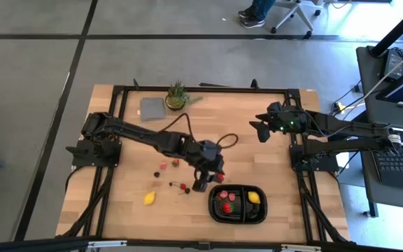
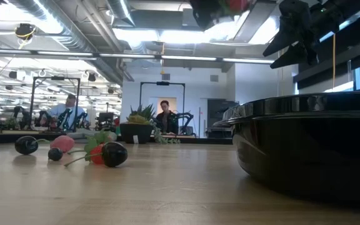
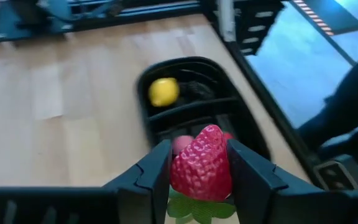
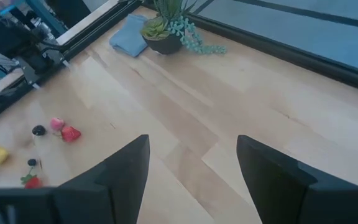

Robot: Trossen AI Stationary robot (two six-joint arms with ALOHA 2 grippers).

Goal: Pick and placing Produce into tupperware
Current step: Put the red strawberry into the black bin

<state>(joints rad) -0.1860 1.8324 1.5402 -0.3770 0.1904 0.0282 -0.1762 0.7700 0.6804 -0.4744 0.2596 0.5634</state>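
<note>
Left wrist view alone: strawberry (image 3: 201, 165) between fingers (image 3: 155, 174)

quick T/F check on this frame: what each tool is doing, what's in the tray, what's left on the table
1. The left tool is clamped on a strawberry. True.
2. The right tool is carrying a lemon. False: its fingers stand open with nothing between them, off to the table's right side.
3. The black tray already holds a lemon. True.
4. No fruit remains on the wood. False: a second lemon and several small pieces lie left of the tray.
5. The potted plant sits inside the tray. False: it stands at the table's far edge, beside the grey cloth.
</note>
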